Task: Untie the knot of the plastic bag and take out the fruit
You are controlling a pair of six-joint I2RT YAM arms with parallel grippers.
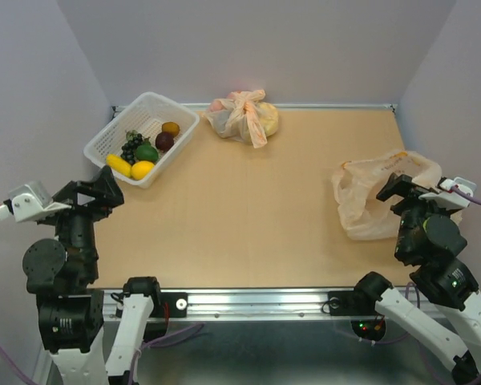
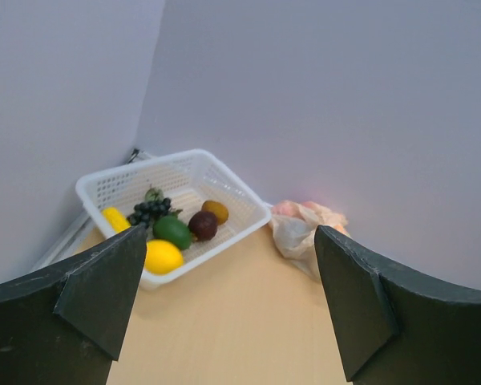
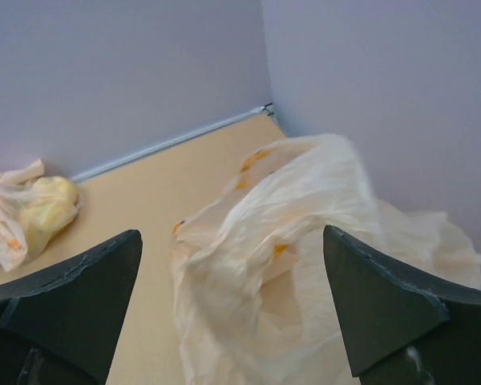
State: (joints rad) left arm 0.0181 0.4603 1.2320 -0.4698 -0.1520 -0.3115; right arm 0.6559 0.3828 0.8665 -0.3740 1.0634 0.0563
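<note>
A tan bench (image 1: 248,216) seen from above, walled in pale lilac on three sides. A white basket (image 1: 116,122) sits at an angle in the far left corner. It holds the fruit: a dark grape bunch (image 1: 131,147), a green fruit (image 1: 147,152), a dark red plum (image 1: 164,141), a brown kiwi (image 1: 171,128), a yellow banana-like piece (image 1: 118,164) and a yellow lemon (image 1: 143,169), all spread along the basket.

Against the far edge, near its middle, a second peach bag (image 1: 236,120) is tied shut at the top and bulges around a yellow lump (image 1: 268,120). It lies well apart from both arms.

The plastic bag (image 1: 365,196) lies by the right edge, about midway along it. It is thin, crinkled and translucent pale peach, with faint orange marks. It is slack and flattened, with its folds heaped loosely and a hollow showing between them.

The right gripper (image 1: 417,191) hangs over the bag's right side and hides part of it from above. Its jaws are spread wide and grip nothing. In its wrist view the bag lies in the gap between the fingers, pinched by neither.

The left gripper (image 1: 92,191) hangs at the left edge, just short of the basket. Its jaws are also spread wide and are empty. Its wrist view looks between the fingers to the basket and, beyond it, the tied bag.
</note>
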